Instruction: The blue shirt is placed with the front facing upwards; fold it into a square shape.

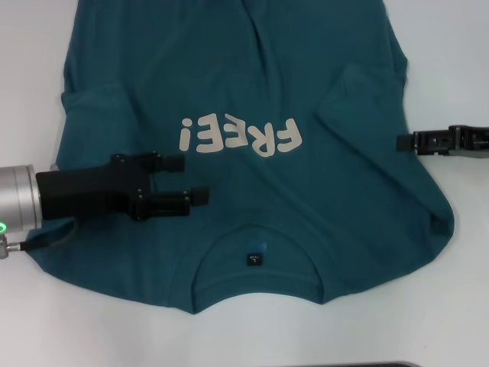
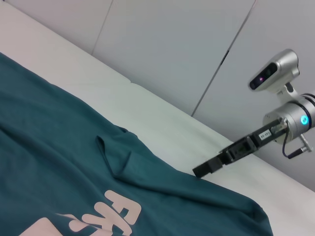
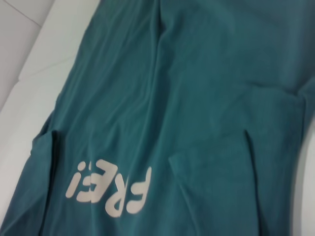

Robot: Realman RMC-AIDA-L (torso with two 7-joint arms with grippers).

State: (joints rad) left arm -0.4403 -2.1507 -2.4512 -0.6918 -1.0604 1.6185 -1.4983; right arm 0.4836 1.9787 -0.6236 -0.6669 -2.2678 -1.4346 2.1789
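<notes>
Blue shirt point(image 1: 252, 99): spread flat, front up, across a white table point(image 1: 458, 306). Collar point(image 1: 256, 264) at the near edge, closest to the robot; hem running out of the head view at the far side. White "FREE!" lettering point(image 1: 241, 138) across the chest, reading upside down from the robot's position. Small dark label point(image 1: 254, 259) inside the round collar. Both sleeves tucked inward over the body: a folded flap with a diagonal crease on the right half point(image 1: 359, 92), a narrower fold along the left edge point(image 1: 76, 95). Lengthwise wrinkle down the middle of the fabric, seen clearly in the right wrist view point(image 3: 162, 59).

Left gripper point(image 1: 195, 178): above the shirt's left shoulder area, between the lettering and the collar, pointing toward the shirt's centre. Fingers point(image 1: 170, 162) spread apart, nothing between them. No contact with the fabric. Silver wrist housing point(image 1: 19, 200) at the left border of the head view, with a cable beneath it.

Right gripper point(image 1: 403, 141): beside the shirt's right edge, level with the lettering, tip pointing inward at the fabric border. Also visible in the left wrist view point(image 2: 203, 169), just above the cloth's far edge. Finger spacing: cannot tell.

Pale wall panels point(image 2: 162, 44) behind the table in the left wrist view.
</notes>
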